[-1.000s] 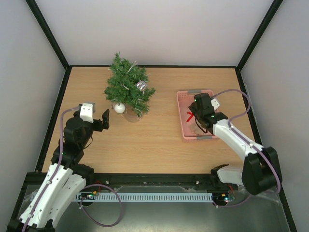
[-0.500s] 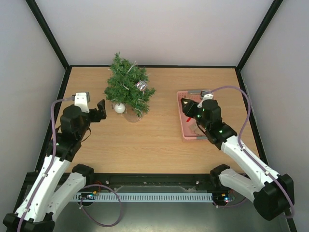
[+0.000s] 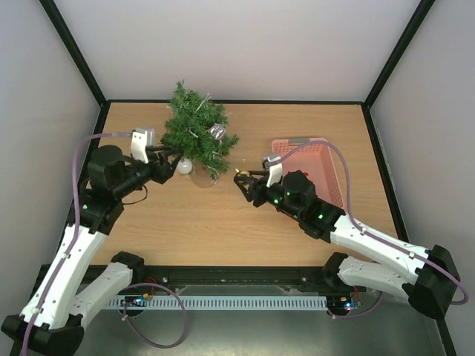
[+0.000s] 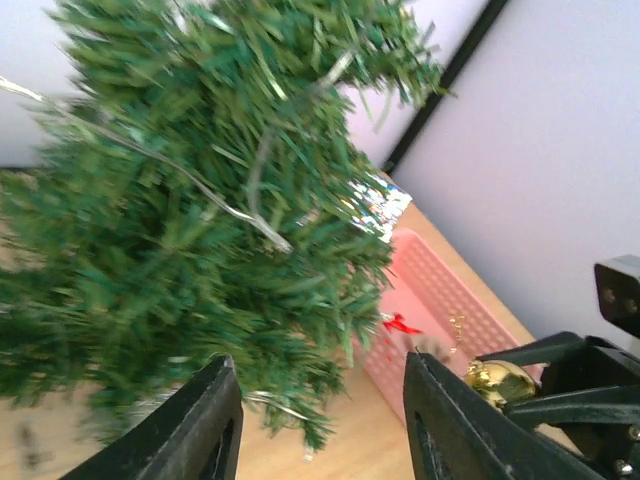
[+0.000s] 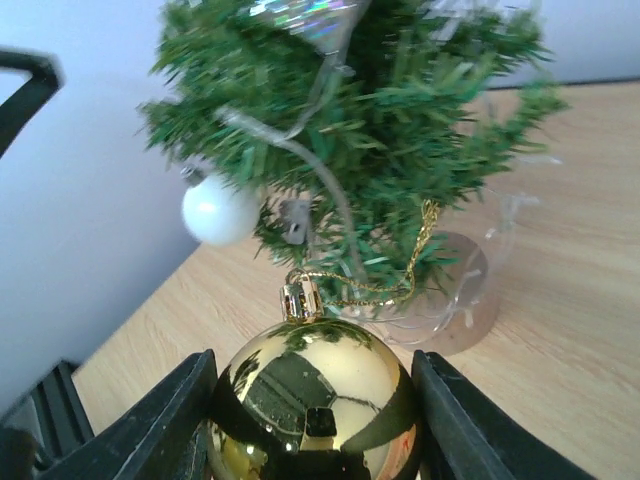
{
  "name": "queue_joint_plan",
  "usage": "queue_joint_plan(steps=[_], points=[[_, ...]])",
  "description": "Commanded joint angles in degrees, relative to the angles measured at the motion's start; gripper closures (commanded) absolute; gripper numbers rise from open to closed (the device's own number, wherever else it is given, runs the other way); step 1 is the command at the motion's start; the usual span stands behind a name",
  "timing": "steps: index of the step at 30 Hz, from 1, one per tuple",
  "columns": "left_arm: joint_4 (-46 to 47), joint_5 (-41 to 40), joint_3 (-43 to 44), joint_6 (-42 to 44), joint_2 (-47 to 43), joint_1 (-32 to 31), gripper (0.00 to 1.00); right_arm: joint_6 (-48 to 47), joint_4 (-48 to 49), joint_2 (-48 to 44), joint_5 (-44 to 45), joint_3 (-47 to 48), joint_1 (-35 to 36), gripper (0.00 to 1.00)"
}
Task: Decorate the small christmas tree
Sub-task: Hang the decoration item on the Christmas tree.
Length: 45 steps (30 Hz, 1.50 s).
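I am looking down on a wooden table (image 3: 223, 222) where the small christmas tree (image 3: 197, 133) is standing upright in a clear base (image 5: 455, 300) at the far left, well apart from a pink basket (image 3: 319, 159) at the right. The right gripper (image 3: 241, 180) is clenching a gold bauble (image 5: 315, 390) between its fingers, just beside the tree's lower right branches, and the bauble's gold hanging loop (image 5: 420, 235) is trailing up toward the needles; I cannot tell whether it is touching them. The left gripper (image 3: 172, 159) is hanging at the tree's lower left, near a white ball ornament (image 5: 218, 210), with its jaws standing apart and nothing between them. A silver ornament (image 3: 217, 131) is already hanging on the right side. My worry is that the thin loop is likely to snag on stray needles instead of settling over a branch, so the bauble could drop and roll when I let go. Pushing in too firmly from the right could also be tipping the light tree, and the left jaws, being so close, could knock the white ball off.
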Motion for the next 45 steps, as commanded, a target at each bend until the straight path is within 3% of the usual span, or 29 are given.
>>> queue_joint_plan(steps=[1,9,17,22,32,41,45], points=[[1.33,14.18,-0.02,-5.44,1.57,-0.32,0.57,-10.03,5.13,-0.42,1.89,-0.88,4.44,0.62],[7.87,24.81,-3.95,-15.00,1.07,-0.45,0.59,-19.57,6.86,-1.08,4.41,1.03,11.09,0.63],[10.11,29.86,-5.42,-16.86,2.26,-0.72,0.63,-28.58,5.71,1.23,5.62,5.09,16.21,0.63],[9.43,30.70,-5.16,-16.17,3.41,-1.02,0.68,-32.87,6.68,3.29,8.55,7.08,19.73,0.63],[4.74,37.56,-3.72,-7.77,6.19,-1.91,0.62,-35.70,5.87,8.36,9.19,11.17,22.44,0.63],[1.60,38.92,-3.33,-4.75,7.02,-2.18,0.67,-35.93,5.96,9.93,9.79,12.04,23.37,0.63],[1.52,39.32,-2.63,-4.99,7.18,-2.18,0.61,-35.62,5.84,10.14,10.06,11.78,23.39,0.63]])
